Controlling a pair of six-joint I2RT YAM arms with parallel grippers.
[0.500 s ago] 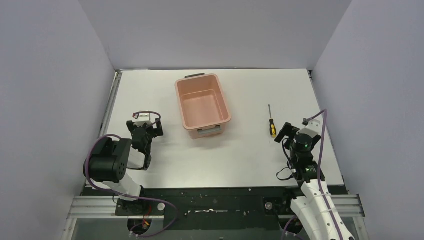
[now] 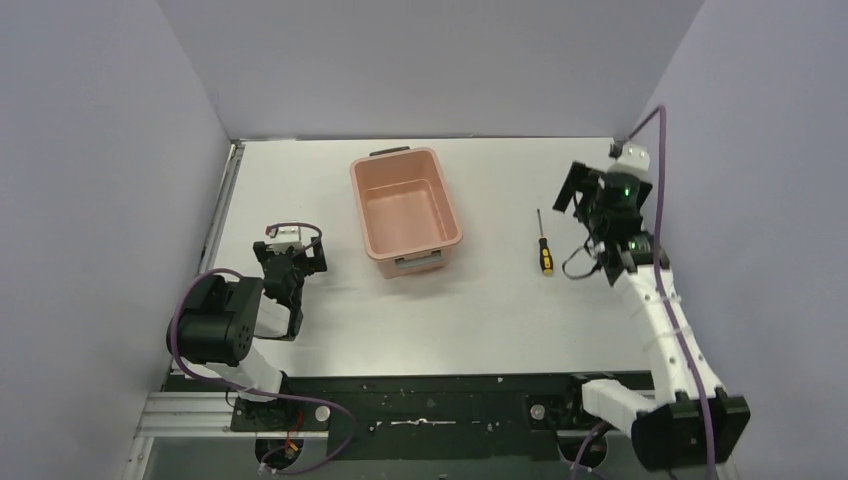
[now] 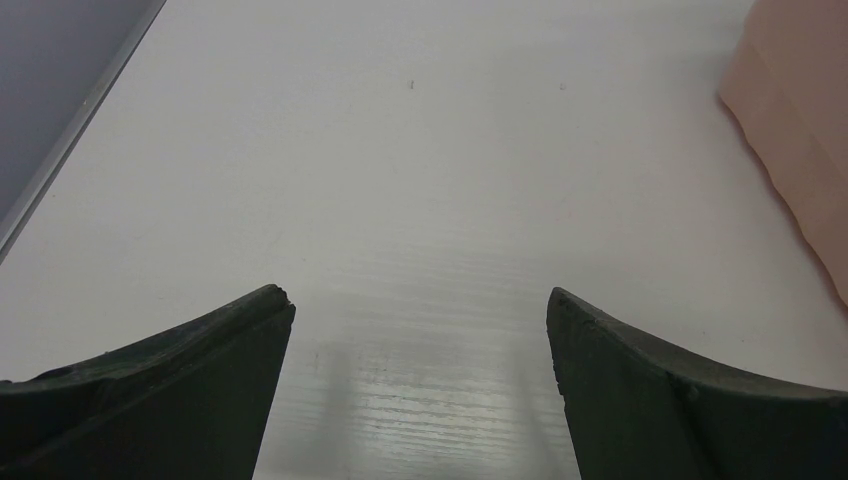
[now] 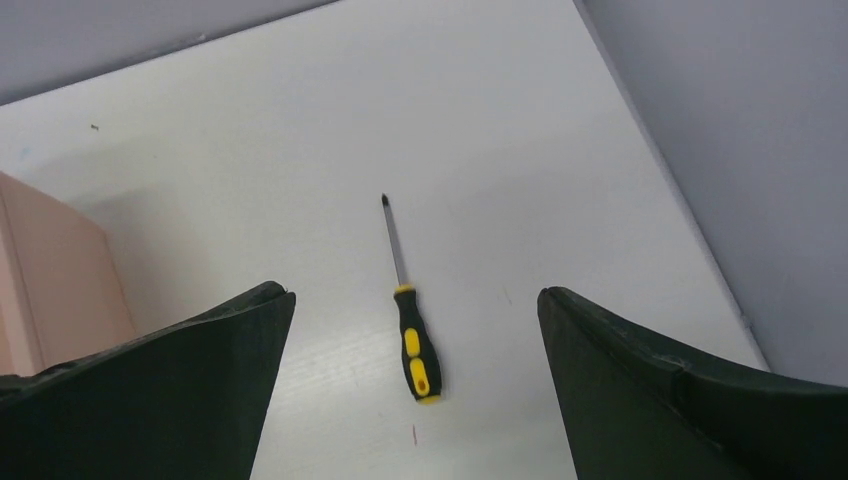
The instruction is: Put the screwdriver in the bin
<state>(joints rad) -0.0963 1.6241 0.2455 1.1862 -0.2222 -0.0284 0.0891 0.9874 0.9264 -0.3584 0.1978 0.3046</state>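
Observation:
The screwdriver (image 2: 544, 252), with a yellow-and-black handle and a thin dark shaft, lies flat on the white table to the right of the bin, its tip pointing away from me. The salmon-pink bin (image 2: 364, 215) stands upright and empty at mid-table. My right gripper (image 2: 581, 199) is open and empty, raised above the table right of the screwdriver. In the right wrist view the screwdriver (image 4: 412, 340) lies below and between the open fingers of the gripper (image 4: 415, 300), and the bin (image 4: 50, 270) shows at the left edge. My left gripper (image 2: 292, 254) is open and empty, left of the bin.
Grey walls close in the table on the left, back and right. In the left wrist view the open gripper (image 3: 420, 305) hovers over bare table, with the bin's wall (image 3: 800, 120) at the right edge and the table's left rail (image 3: 60, 140) nearby.
My right arm has lifted and reached forward, from near the front right of the table to above and right of the screwdriver. The left arm, bin and screwdriver have not moved.

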